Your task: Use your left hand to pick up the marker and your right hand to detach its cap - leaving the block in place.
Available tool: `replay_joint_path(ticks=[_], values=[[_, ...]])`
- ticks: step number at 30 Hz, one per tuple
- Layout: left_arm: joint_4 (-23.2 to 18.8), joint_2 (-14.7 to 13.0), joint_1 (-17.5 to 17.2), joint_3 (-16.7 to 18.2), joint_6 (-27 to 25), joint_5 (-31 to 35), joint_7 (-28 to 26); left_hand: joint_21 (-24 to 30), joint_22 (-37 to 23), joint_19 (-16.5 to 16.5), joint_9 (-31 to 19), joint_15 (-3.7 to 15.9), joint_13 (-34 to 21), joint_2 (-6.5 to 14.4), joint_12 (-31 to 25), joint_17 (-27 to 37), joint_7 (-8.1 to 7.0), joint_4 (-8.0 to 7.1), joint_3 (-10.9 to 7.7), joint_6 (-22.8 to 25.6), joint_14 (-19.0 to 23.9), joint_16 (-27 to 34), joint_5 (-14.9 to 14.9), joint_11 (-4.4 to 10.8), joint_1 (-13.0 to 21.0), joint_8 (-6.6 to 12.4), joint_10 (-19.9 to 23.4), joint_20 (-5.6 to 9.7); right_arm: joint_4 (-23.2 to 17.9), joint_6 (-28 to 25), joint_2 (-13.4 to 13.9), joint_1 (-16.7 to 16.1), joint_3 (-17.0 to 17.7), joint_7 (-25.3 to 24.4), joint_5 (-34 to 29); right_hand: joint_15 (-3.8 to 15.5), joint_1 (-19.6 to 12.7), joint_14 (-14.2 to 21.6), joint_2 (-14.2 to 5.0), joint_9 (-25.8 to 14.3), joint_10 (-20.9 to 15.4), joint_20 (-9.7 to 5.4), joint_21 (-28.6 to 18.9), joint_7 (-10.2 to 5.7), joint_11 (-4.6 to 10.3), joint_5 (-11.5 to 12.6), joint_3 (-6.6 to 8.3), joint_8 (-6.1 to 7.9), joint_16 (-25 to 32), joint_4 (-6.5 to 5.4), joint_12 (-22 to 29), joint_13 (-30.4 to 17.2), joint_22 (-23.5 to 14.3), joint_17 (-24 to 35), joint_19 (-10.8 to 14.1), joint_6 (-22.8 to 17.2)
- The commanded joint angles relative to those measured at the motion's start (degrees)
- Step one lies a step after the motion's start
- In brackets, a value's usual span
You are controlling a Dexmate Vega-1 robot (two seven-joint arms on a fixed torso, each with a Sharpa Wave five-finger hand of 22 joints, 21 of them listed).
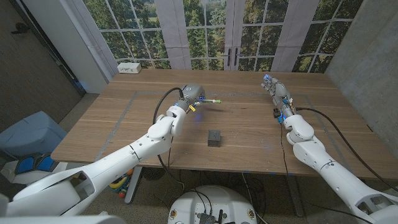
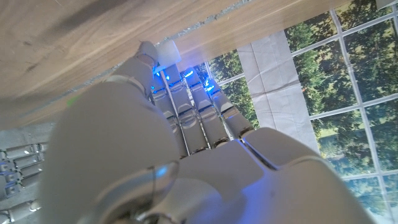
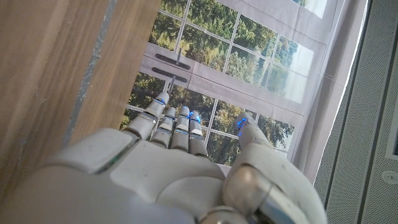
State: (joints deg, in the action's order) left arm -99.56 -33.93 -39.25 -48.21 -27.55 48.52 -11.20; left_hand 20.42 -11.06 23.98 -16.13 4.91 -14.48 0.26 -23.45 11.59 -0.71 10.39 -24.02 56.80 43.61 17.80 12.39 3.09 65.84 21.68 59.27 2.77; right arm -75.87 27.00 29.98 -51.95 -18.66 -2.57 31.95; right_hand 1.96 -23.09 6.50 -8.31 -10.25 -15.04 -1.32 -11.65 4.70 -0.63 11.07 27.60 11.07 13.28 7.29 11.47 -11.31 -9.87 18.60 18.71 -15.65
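Marker in the left hand, cap not yet pulled

The marker (image 1: pixel 211 100) juts from the left hand (image 1: pixel 192 96), which grips its barrel above the table's (image 1: pixel 249 134) middle, cap end toward the right edge. It looks light, stiff and slick, so the free tip seems the place to pinch. The right hand (image 1: pixel 276 91) holds nothing, fingers fairly straight, near the far right corner. The block (image 1: pixel 214 137) sits nearer the front edge.

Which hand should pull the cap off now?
The right hand, I think. It holds nothing, fingers apart, while the left hand already holds the marker, whose end points toward the right hand.
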Motion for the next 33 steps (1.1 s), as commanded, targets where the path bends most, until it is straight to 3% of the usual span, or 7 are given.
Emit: replay_joint_path(ticks=[1, 13, 33], values=[[-0.8, 0.2, -1.8, 2.8, 0.3, -3.5, -6.2, 0.6, -0.3, 0.4, -1.1, 8.82, -0.3, 3.3, -0.2, 0.3, -0.08, -0.04, 0.11, 0.5, 0.6, 0.3, 0.4, 8.65, 2.8, 0.06, 9.3, -0.05, -2.5, 0.1, 1.1, -0.6, -0.6, -3.7, -4.9, 0.04, -0.8, 0.4, 0.06, -0.2, -0.3, -0.28, 0.0, -0.06, 0.05, 0.6, 0.25, 0.09, 0.1, 0.37, 0.0, -0.1, -0.1, -0.1, 0.5, 0.0], [-2.1, 0.1, -3.6, 5.9, 1.8, -8.7, -11.0, 0.7, -0.3, 0.5, -1.3, 8.84, -0.5, 3.4, -0.2, 0.3, -0.11, -0.14, 0.39, 0.4, 0.8, 0.3, 0.7, 8.61, 3.0, 0.04, 9.3, -0.04, -7.5, -2.0, 3.1, -2.0, -1.0, -6.8, -9.5, -1.79, -1.3, 2.9, 0.45, -0.2, -1.0, 1.66, -0.5, 0.14, -0.42, 0.7, -0.13, 0.21, 1.0, 1.27, 0.3, -0.2, -0.3, -0.3, 2.1, -0.3], [-2.4, -0.7, -4.0, 7.2, 5.3, -11.1, -15.3, 0.8, -0.3, 0.4, -1.7, 8.86, -0.8, 3.5, 0.0, 0.4, -0.29, -0.18, 0.85, 0.2, 1.0, 0.1, 1.0, 8.61, 3.3, 0.03, 9.2, 0.03, -12.1, -4.2, 5.2, -2.7, -1.8, -9.4, -15.9, -1.92, -1.5, 3.3, 0.61, -0.3, -1.6, 1.92, -0.6, 0.06, -0.3, 0.8, -0.42, 0.45, 1.3, 1.49, 0.4, -0.3, -0.4, -0.2, 2.4, -1.1]])
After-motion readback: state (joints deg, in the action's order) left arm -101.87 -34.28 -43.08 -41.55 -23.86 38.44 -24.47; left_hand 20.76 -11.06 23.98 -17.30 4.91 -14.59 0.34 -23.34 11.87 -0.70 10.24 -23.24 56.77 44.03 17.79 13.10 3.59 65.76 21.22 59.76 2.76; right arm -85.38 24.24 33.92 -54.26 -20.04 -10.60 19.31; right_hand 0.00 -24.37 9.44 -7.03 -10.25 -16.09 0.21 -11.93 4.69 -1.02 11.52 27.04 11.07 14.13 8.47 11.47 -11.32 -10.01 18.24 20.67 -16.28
